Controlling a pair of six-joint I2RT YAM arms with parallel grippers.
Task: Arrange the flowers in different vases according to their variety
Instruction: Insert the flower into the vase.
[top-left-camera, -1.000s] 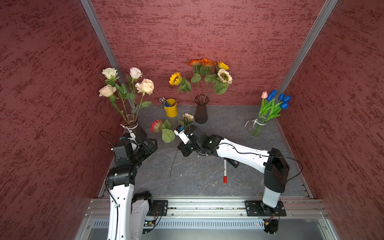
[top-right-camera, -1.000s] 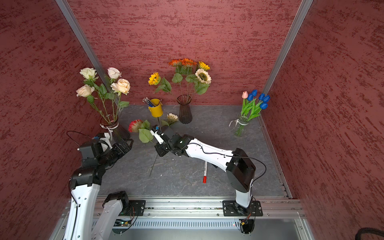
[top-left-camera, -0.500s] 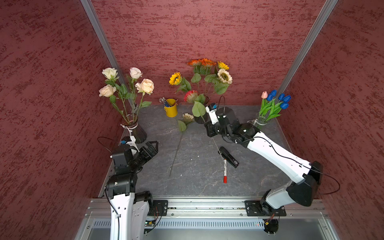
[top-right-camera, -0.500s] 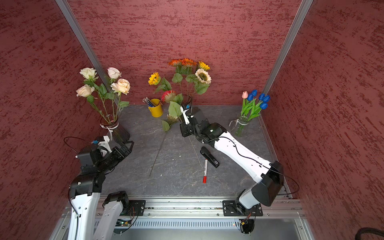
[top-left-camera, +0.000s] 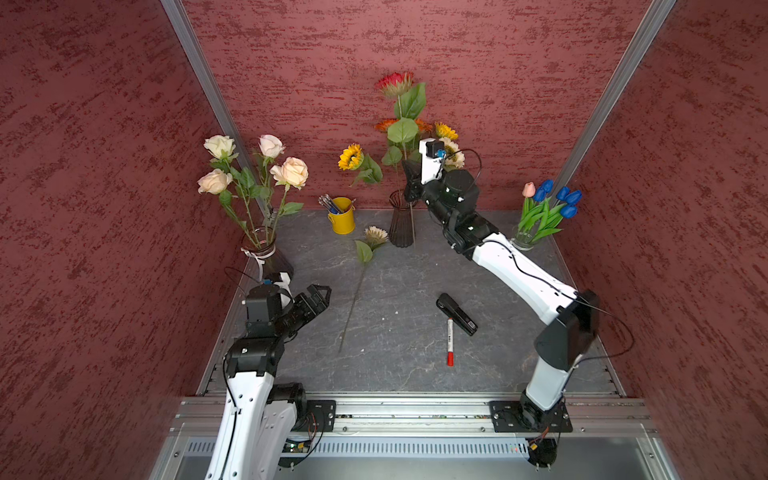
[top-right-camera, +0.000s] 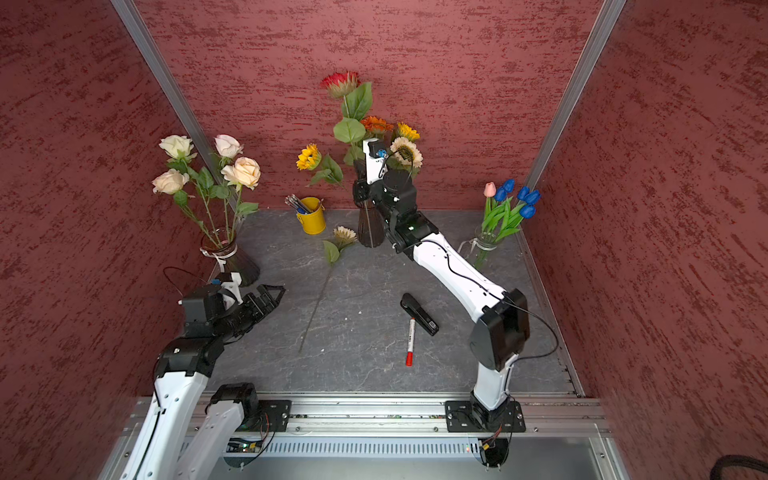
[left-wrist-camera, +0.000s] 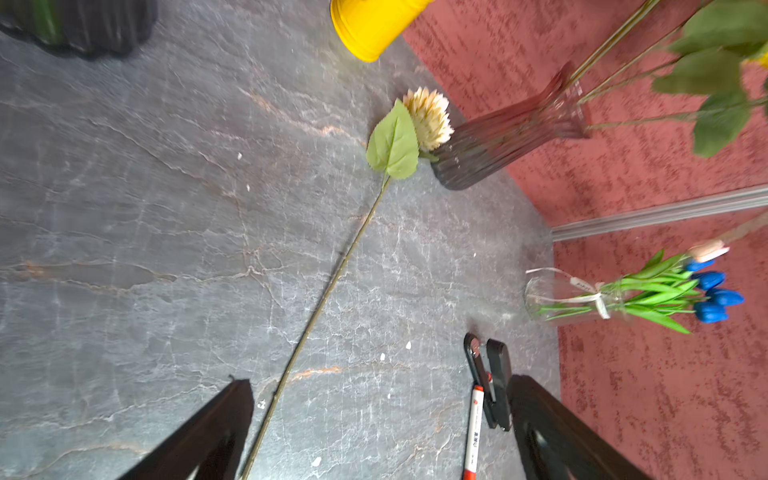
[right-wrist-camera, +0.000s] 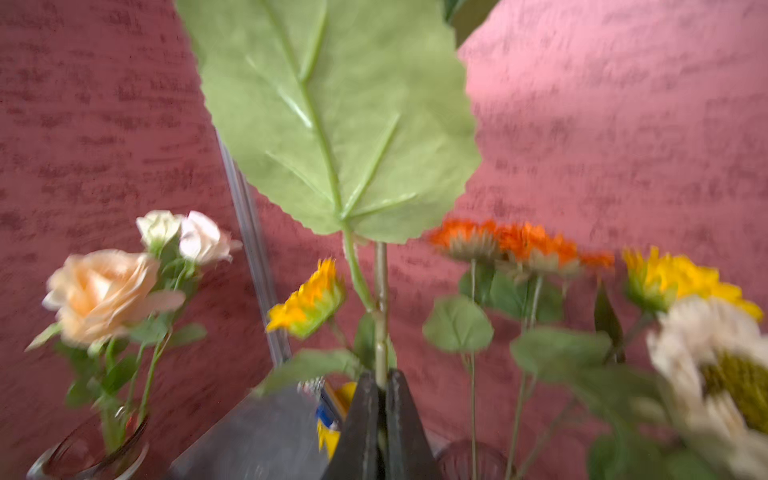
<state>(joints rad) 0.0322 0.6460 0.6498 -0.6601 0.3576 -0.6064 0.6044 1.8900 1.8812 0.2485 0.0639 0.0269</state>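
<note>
**Right gripper** (right-wrist-camera: 380, 386): the fingers are closed narrow on the green stem of the red sunflower (top-left-camera: 394, 83). The grip point is about midway along the stem, just above the mouth of the dark ribbed vase (top-left-camera: 400, 226), which stands at the far centre of the table (top-left-camera: 415, 374). The flower is nearly upright. Its head is well above the orange, yellow and cream sunflowers (top-left-camera: 445, 131) that stand in that vase. In a top view the lower stem runs down along the right side of the vase. Whether it is inside the glass or in front of it cannot be told.

**Left gripper** (left-wrist-camera: 380, 382): the fingers are spread wide and hold nothing. The gripper hovers over the near left of the table, just in front of the dark flared vase (top-left-camera: 270, 259).

**Cream sunflower** (top-left-camera: 376, 236): it lies flat on the table. The head is just beside the foot of the ribbed vase, on its left. The stem runs toward the near left and ends near the left gripper without touching it.

**Roses** (top-left-camera: 291, 172): four stand in the flared vase at the far left.

**Tulips** (top-left-camera: 557, 199): blue ones and one pink stand in the small clear vase (top-left-camera: 523, 240) at the far right.

**Other items:** the yellow pen cup (top-left-camera: 343, 216) stands at the far side, left of the ribbed vase. The red marker (top-left-camera: 449, 340) and a black oblong device (top-left-camera: 456, 313) lie just beside each other at the near centre-right.
</note>
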